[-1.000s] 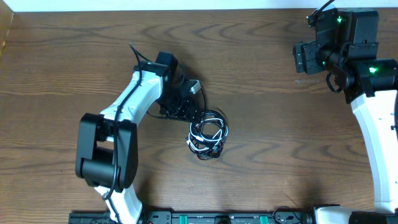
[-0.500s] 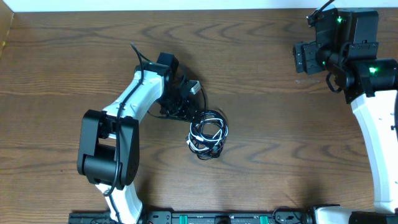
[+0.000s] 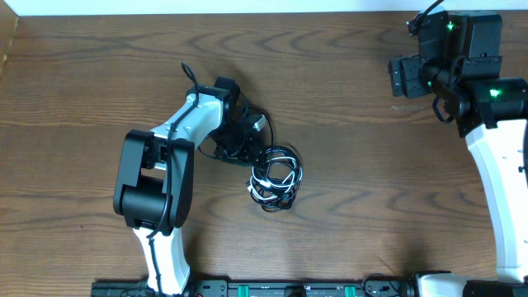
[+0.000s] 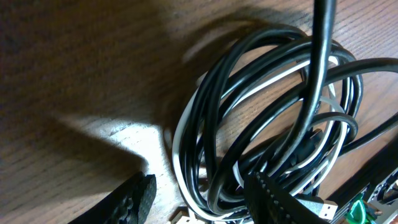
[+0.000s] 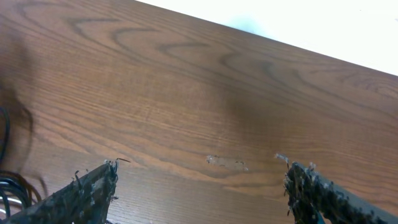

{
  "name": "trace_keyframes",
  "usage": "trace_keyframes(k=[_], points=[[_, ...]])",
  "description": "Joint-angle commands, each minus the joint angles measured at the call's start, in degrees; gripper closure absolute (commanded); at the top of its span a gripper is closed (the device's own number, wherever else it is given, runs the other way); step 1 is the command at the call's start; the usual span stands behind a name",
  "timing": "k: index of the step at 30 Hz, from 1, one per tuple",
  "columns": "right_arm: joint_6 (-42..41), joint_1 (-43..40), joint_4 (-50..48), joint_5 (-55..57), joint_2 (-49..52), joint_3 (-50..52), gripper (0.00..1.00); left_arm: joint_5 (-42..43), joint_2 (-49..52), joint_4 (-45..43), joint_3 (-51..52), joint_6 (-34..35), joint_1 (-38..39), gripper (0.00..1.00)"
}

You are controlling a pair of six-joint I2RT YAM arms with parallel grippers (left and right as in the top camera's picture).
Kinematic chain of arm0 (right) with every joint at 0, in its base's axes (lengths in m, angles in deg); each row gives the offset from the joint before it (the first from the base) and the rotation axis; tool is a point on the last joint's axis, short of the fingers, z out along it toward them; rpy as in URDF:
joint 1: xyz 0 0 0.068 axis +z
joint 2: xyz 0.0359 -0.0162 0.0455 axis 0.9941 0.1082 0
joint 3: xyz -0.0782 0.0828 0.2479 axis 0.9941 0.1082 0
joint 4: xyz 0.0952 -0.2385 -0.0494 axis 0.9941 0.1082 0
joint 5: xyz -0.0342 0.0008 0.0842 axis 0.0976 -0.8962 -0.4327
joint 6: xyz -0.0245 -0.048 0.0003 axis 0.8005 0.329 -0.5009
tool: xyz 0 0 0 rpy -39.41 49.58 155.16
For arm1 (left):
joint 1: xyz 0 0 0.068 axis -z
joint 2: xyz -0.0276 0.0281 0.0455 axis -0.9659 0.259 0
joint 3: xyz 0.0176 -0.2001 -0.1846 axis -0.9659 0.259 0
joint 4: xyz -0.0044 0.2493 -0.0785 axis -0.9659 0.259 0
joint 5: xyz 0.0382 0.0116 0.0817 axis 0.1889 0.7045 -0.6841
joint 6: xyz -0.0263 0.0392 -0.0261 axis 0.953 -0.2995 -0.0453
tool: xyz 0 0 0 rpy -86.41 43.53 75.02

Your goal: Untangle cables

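Nearest, in the left wrist view, the near rim of the cables (image 4: pixel 196 149) is being straddled by the left end effector (image 4: pixel 199 186), whose fingers are being held partly apart. Bare tabletop (image 4: pixel 74 62) is being left showing between one finger and the cords, so nothing is being clamped. Just beyond, the black cords and the one white cord are being kept wound together in a single tight coil. It is lying flat near the middle of the tabletop, with loops crossing over and under one another. No cord is being seen drawn free, so the untangling is being judged as barely begun: every strand is waiting to be separated and laid apart. Farthest off, at the far right corner, the right end effector (image 5: pixel 200 168) is being held wide over bare wood, with nothing between its fingers, well apart from the coil. Against the earlier frame, the elbow of the left arm (image 3: pixel 186 124) is being swung in toward the coil, while the coil and the right arm (image 3: pixel 503 165) are being left unmoved.
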State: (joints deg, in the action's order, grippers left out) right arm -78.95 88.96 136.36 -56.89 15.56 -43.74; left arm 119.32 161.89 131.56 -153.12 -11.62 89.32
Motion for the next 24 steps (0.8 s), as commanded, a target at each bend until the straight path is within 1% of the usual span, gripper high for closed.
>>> trace_keyframes(k=[1, 15, 17, 18, 19, 20, 22, 23, 24], points=[[0.07, 0.13, 0.15, -0.59, -0.04, -0.63, 0.16, 1.01, -0.28, 0.0, 0.13, 0.2, 0.44, 0.49], [0.04, 0.15, 0.42, -0.61, -0.04, -0.63, 0.15, 0.76, -0.15, -0.42, 0.13, -0.44, 4.35, 0.49], [0.04, 0.15, 0.44, -0.61, -0.04, -0.63, 0.16, 0.76, -0.15, -0.42, 0.13, -0.44, 4.35, 0.5], [0.04, 0.13, 0.44, -0.61, -0.04, -0.63, 0.17, 0.76, -0.15, -0.42, 0.13, -0.44, 4.35, 0.56], [0.04, 0.13, 0.42, -0.59, -0.04, -0.63, 0.18, 0.72, -0.15, -0.42, 0.13, -0.44, 4.35, 0.65], [0.04, 0.13, 0.42, -0.59, -0.04, -0.63, 0.2, 0.72, -0.15, -0.42, 0.13, -0.44, 4.35, 0.71], [0.04, 0.13, 0.42, -0.61, -0.04, -0.63, 0.25, 0.74, -0.15, -0.42, 0.13, -0.42, 4.35, 0.89], [0.04, 0.15, 0.44, -0.61, -0.04, -0.63, 0.27, 0.76, -0.15, -0.39, 0.13, -0.42, 4.35, 0.92], [0.04, 0.15, 0.42, -0.59, -0.04, -0.63, 0.27, 0.76, -0.15, -0.33, 0.13, -0.42, 4.35, 0.93]])
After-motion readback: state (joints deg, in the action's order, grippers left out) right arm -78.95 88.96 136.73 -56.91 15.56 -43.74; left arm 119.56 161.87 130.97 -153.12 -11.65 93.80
